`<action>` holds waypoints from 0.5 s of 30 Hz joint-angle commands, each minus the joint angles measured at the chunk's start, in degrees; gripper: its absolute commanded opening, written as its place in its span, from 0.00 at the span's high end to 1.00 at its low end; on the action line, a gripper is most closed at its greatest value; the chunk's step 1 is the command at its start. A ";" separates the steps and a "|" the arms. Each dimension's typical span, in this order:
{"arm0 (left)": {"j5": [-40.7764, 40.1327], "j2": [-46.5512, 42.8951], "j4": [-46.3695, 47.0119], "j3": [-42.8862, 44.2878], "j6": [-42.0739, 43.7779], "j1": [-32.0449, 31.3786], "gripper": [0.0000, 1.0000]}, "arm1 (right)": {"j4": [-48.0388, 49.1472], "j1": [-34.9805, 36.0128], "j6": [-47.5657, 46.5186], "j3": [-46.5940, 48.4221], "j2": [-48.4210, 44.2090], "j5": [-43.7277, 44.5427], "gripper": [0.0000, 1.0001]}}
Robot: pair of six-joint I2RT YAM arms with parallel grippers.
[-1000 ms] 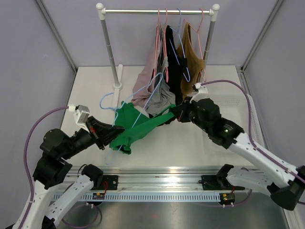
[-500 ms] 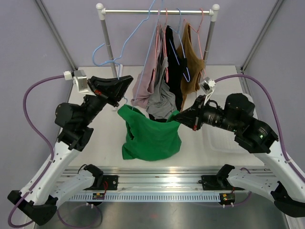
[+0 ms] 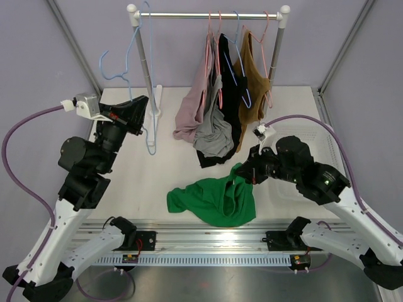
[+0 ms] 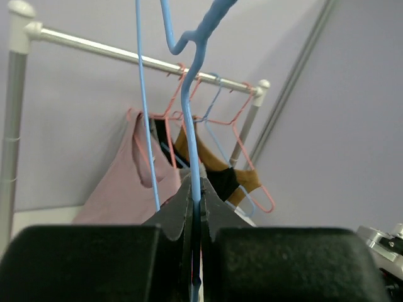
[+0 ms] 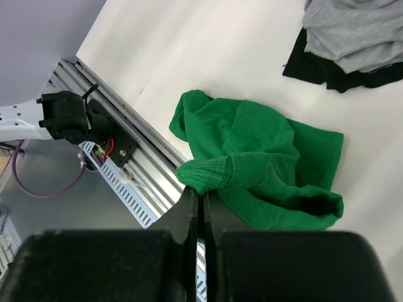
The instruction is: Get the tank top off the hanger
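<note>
Green tank top (image 3: 211,201): likely soft, limp; take the ribbed hem.
Your right gripper (image 5: 201,192): closed on that hem.
Your left gripper (image 4: 196,207): clamps blue hanger (image 4: 191,126).

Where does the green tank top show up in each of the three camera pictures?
Top external: green tank top lies crumpled on the table, low centre.
Left wrist: not in it.
Right wrist: centre, the ribbed hem pinched by the right fingers.
Shared landmark: the hanging black garment, in all three views.
</note>
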 commanded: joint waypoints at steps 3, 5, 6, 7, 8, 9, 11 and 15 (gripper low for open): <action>-4.89 -0.98 -25.64 4.01 -2.06 -0.15 1.00 | 12.36 2.41 5.49 -7.57 6.21 -0.88 1.00; -4.28 -0.73 -29.36 4.19 -3.48 -0.15 1.00 | 15.62 5.66 6.73 -8.54 11.48 2.38 1.00; -4.10 0.23 -32.86 5.32 -3.83 -0.15 1.00 | 15.98 8.29 7.26 -7.94 13.50 5.01 0.92; -4.10 0.94 -34.46 6.11 -4.00 -0.15 1.00 | 16.07 9.44 7.79 -7.32 16.74 6.08 0.79; -4.10 1.64 -35.78 6.82 -4.09 -0.15 1.00 | 15.72 10.15 7.88 -6.19 17.81 7.48 0.63; -4.19 2.43 -38.40 8.04 -4.27 -0.15 1.00 | 15.19 10.94 8.31 -5.74 18.52 11.76 0.19; -5.85 5.94 -42.80 12.70 -4.71 -0.15 1.00 | 12.91 10.86 9.46 -4.60 17.83 18.35 0.01; -5.50 13.24 -47.12 20.69 -3.75 -0.15 1.00 | 7.65 10.86 9.02 -2.84 11.61 26.56 0.01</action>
